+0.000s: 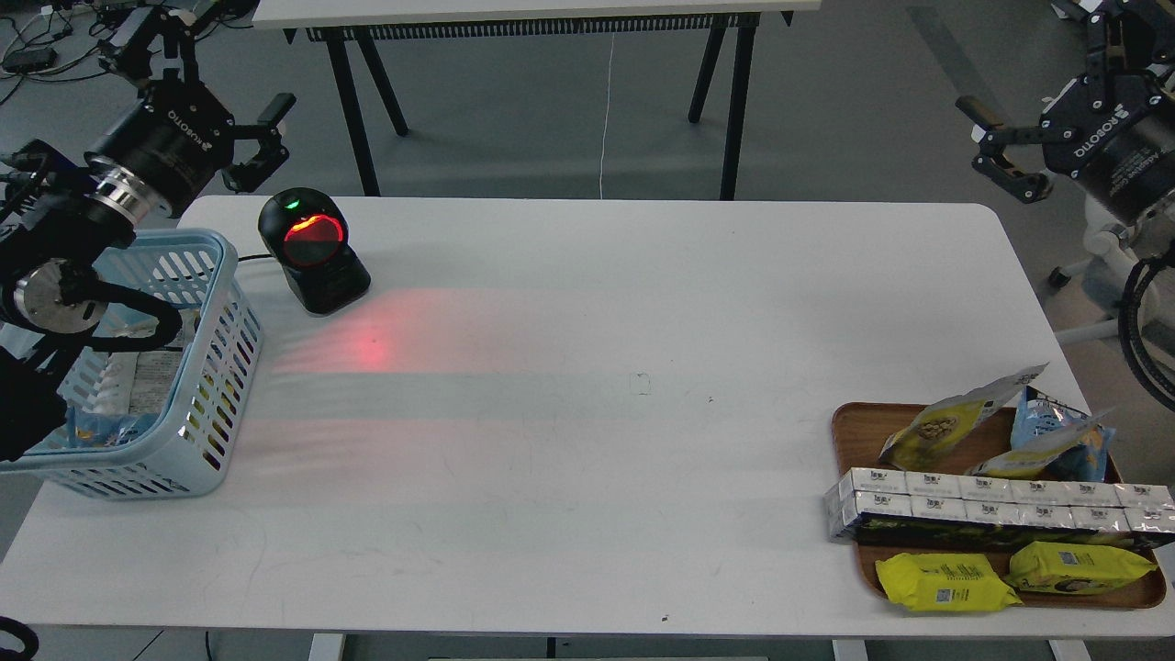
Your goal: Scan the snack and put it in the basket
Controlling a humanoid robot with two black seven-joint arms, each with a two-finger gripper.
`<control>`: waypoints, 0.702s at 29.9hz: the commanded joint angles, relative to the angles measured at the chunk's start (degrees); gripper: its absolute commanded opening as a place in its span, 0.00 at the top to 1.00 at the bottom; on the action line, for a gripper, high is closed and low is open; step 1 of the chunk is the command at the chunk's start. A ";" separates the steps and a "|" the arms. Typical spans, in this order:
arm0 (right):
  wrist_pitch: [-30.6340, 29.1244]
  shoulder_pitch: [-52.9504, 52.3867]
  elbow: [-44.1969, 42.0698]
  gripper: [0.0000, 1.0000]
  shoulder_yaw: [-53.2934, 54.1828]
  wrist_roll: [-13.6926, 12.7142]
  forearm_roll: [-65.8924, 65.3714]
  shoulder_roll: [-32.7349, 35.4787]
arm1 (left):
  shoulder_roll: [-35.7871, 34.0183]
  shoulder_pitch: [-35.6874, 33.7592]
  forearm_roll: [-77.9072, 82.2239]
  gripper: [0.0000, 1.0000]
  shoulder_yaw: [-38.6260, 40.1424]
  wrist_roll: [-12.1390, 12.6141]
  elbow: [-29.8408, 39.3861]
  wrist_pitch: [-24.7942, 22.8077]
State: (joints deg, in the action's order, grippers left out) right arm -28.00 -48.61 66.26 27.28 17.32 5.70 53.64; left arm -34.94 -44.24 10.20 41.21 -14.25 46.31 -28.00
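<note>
Head view: several snacks (955, 415), one basket (207, 367).

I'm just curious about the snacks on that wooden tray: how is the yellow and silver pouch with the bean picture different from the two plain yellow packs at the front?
The pouch leans propped up at the tray's back; the yellow packs lie flat at its front. The pouch is yellow and silvery-white with a round bean picture; the packs are all yellow with small labels. The pouch is one of several, the packs are a pair. All sit on the same tray.
</note>
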 commanded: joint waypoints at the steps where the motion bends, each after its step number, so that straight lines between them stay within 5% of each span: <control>1: 0.00 0.01 -0.43 0.00 -0.30 0.00 -0.25 -0.55 | -0.21 0.65 0.00 0.00 -0.08 0.01 0.01 0.00; 11: 0.00 -2.53 -1.75 0.00 -2.32 -0.80 -8.48 0.76 | 1.02 0.91 -0.52 0.00 0.10 -0.25 0.01 0.00; 16: 0.00 -9.81 -0.87 0.00 -11.61 -0.53 -24.13 3.49 | 1.98 0.74 -0.88 0.00 0.63 -0.34 0.01 0.00; 21: 0.00 -17.30 -0.26 0.00 -21.21 -0.44 -23.37 6.65 | 3.56 0.65 -0.97 0.00 0.71 -0.34 0.01 0.00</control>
State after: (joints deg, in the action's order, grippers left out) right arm -28.01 -62.21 65.85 10.88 16.99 -18.79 58.82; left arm -32.30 -43.54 9.26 41.82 -14.59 46.31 -28.00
